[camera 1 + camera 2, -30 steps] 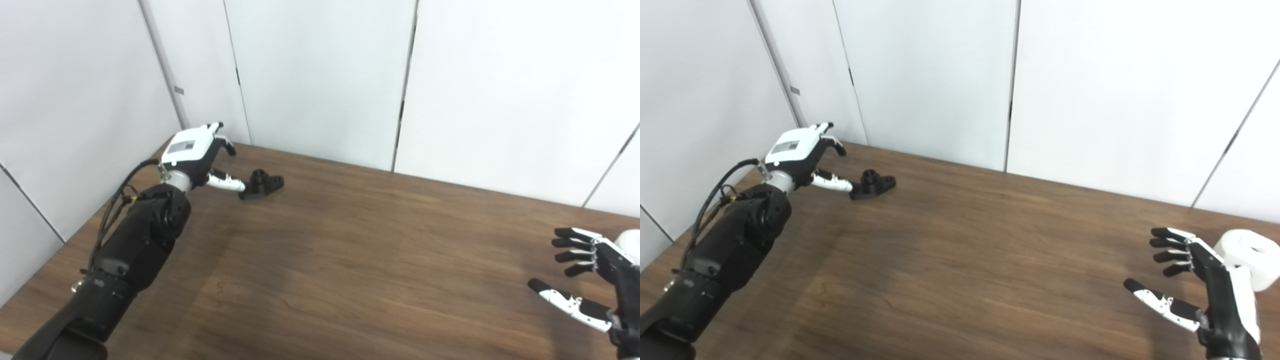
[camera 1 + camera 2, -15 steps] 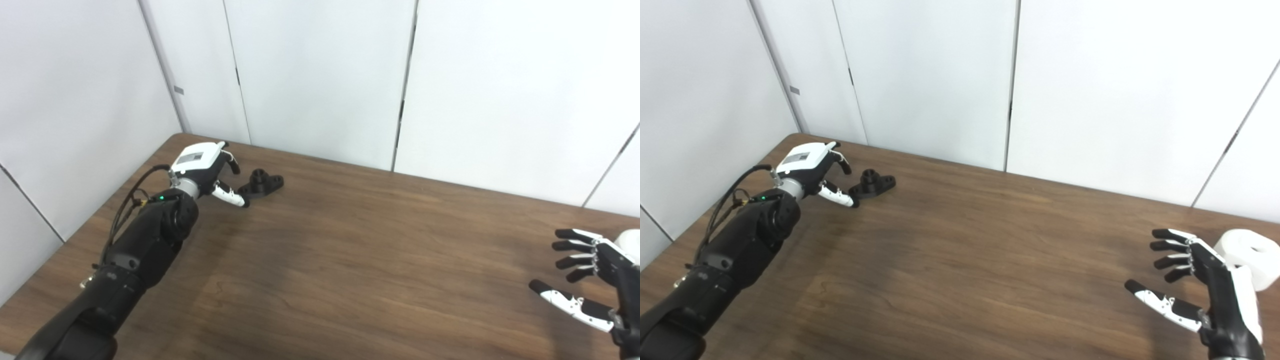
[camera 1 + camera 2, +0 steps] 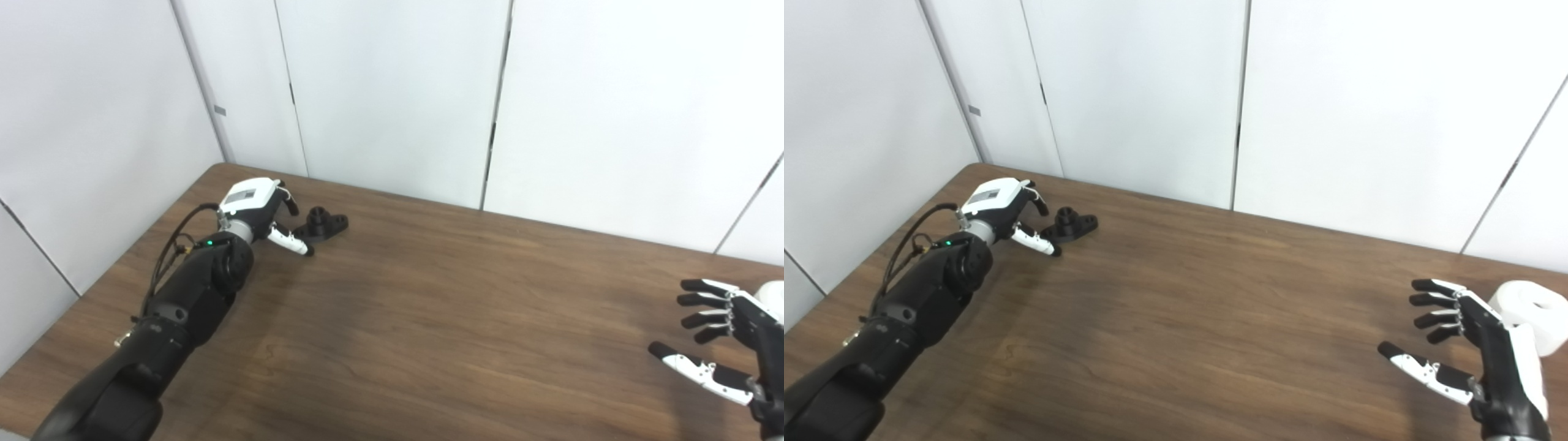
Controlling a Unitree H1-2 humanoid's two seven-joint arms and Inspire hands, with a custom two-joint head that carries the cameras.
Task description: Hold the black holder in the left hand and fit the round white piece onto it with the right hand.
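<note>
The black holder (image 3: 321,223) lies flat on the brown counter (image 3: 429,306), near its far left corner, close to the white wall panels (image 3: 392,92). The left hand (image 3: 260,208) sits just beside it on the left, low over the wood, fingers (image 3: 288,201) curled but apart around the near end of the holder — whether they touch it cannot be told, and nothing is clasped. The round white piece (image 3: 1528,315) stands on the counter at the far right, well apart from the holder, with a hole in its top. The right hand (image 3: 1476,349) hovers just beside it, on its left, palm turned inward, fingers (image 3: 1433,303) spread wide and empty — the thumb pointing toward the middle of the counter.
</note>
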